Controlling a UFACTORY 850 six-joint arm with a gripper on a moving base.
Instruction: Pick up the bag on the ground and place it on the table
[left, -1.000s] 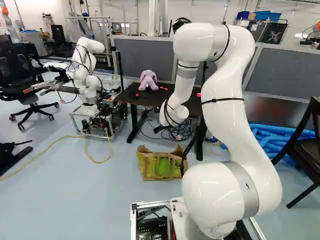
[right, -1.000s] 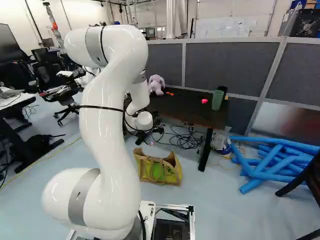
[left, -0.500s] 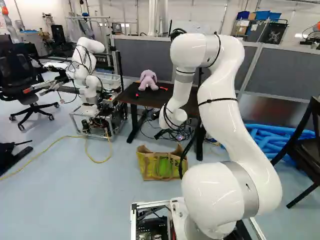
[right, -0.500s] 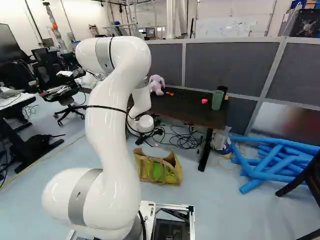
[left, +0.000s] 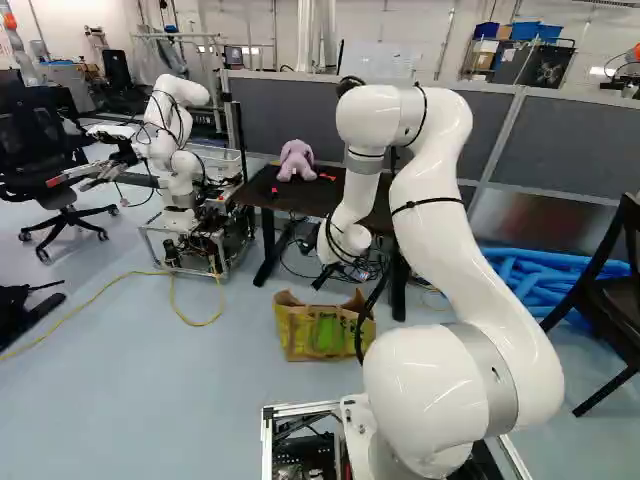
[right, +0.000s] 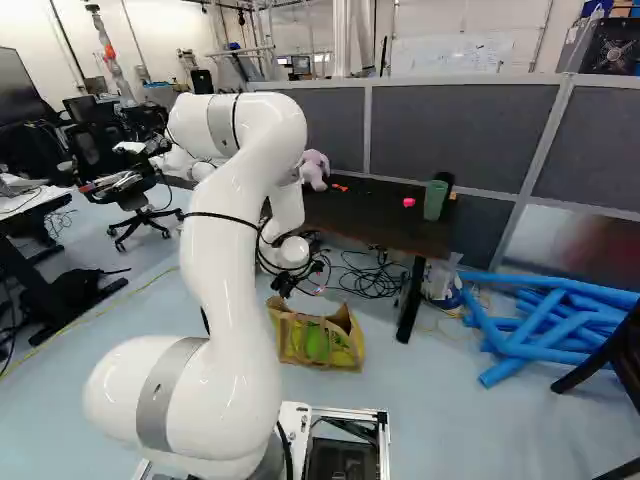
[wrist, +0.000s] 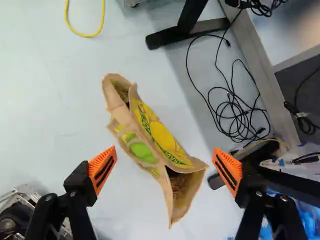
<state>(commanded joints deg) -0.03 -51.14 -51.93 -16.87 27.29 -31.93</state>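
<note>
On the floor (left: 150, 400), bag (wrist: 162, 137) near table leg (wrist: 190, 15), tangled cables (wrist: 242, 114), blue tubes (right: 535, 348)

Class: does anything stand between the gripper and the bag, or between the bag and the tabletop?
Nothing visible stands between the open gripper and the bag below it. Toward the table, its near edge blocks a low path; the bag probably must rise over it. Cables lie on the floor.

V. bright, w/ glare on arm (left: 438, 240), soft shadow on flr (wrist: 177, 62).
</note>
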